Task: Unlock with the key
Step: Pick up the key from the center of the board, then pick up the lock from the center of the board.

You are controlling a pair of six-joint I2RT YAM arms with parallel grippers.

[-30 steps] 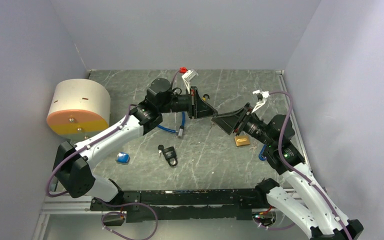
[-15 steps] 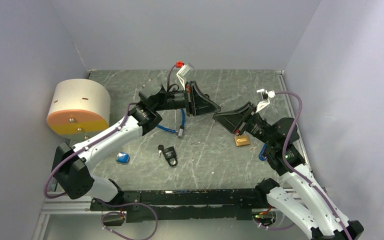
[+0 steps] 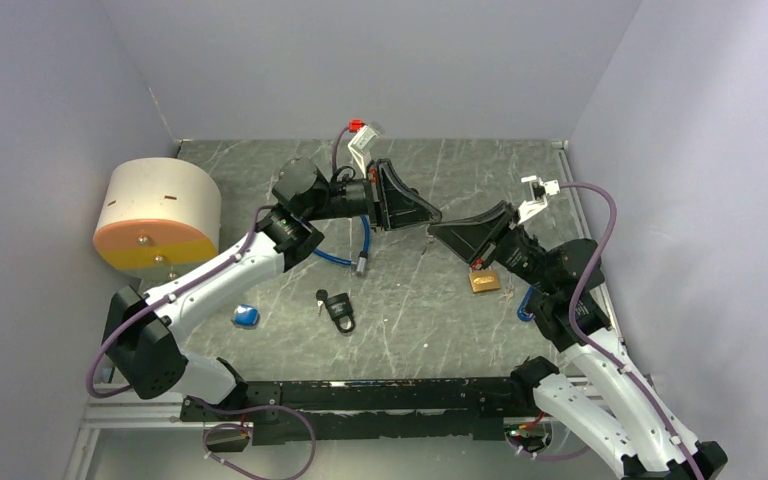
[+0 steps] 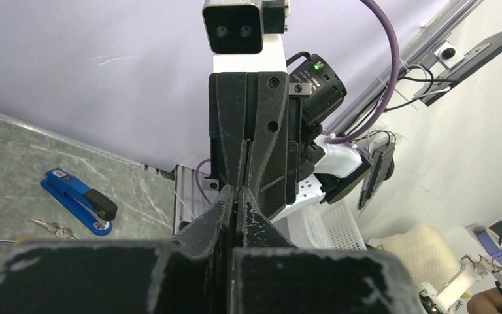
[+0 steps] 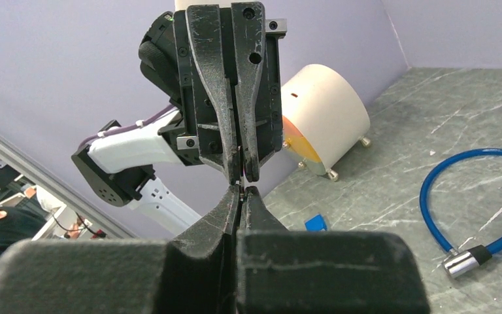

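Observation:
My left gripper (image 3: 434,217) and right gripper (image 3: 436,229) meet tip to tip in mid-air over the middle of the table. Both are shut. A thin sliver, the key (image 5: 242,182), bridges the two pairs of tips and is pinched by both; little of it shows. In the left wrist view my own fingertips (image 4: 227,196) press together right under the right gripper's tips. A brass padlock (image 3: 483,281) lies on the table below the right arm. A black padlock (image 3: 339,310) with a small key beside it lies nearer the front.
A blue cable lock (image 3: 362,244) lies under the left arm. A cream and yellow cylinder (image 3: 158,215) stands at the left wall. A small blue object (image 3: 246,316) lies front left. A blue stapler (image 4: 78,199) and loose keys (image 4: 52,227) lie near the right edge.
The right gripper's jaws have closed from open to shut at the left gripper's tips. Both arms shifted slightly, keeping the tips together.

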